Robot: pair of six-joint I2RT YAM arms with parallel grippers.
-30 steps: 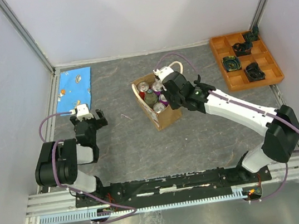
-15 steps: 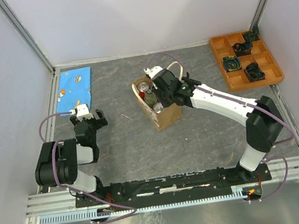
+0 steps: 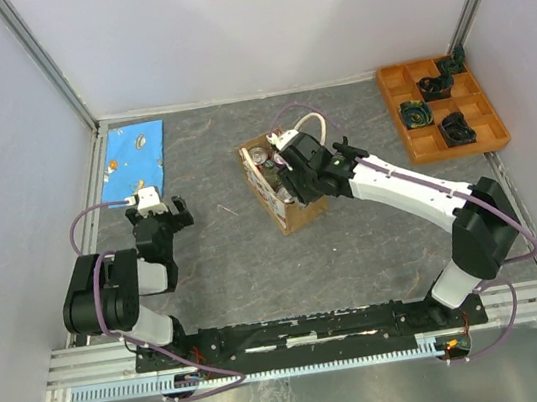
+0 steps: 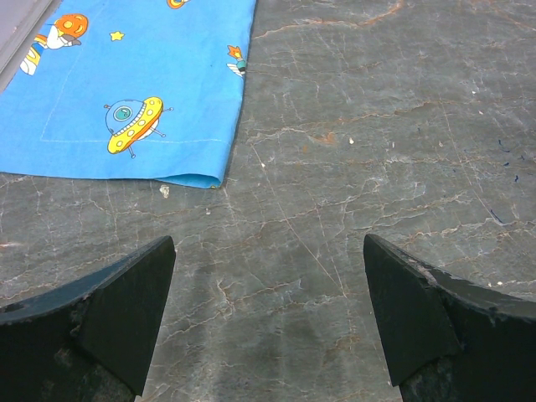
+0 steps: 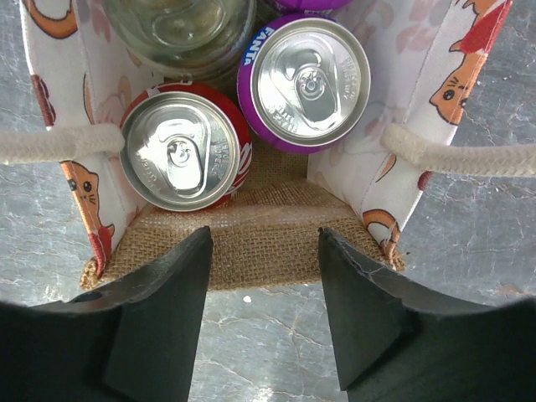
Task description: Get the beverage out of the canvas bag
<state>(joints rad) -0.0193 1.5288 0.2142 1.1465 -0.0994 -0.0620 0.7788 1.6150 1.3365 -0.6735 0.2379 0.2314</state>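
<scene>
The canvas bag [image 3: 293, 213] stands mid-table, tan burlap [image 5: 260, 243] outside with a pale cat-print lining and cream rope handles [image 5: 465, 159]. Inside it stand a red can [image 5: 180, 151], a purple Fanta can [image 5: 311, 79] and a clear bottle top [image 5: 180, 25]. My right gripper [image 3: 290, 171] hovers over the bag's mouth; in the right wrist view the right gripper [image 5: 264, 234] is open above the bag's near wall, with nothing between its fingers. The left gripper [image 3: 158, 213] rests low at the left, and the left wrist view shows the left gripper [image 4: 268, 243] open over bare table.
A blue cartoon-print cloth [image 3: 135, 155] lies at the back left, just ahead of the left gripper [image 4: 142, 84]. An orange compartment tray [image 3: 489, 135] with dark parts sits at the back right. Grey walls and metal rails enclose the table.
The right gripper has gone from shut to open and has stayed over the bag's mouth. The left arm has not moved.
</scene>
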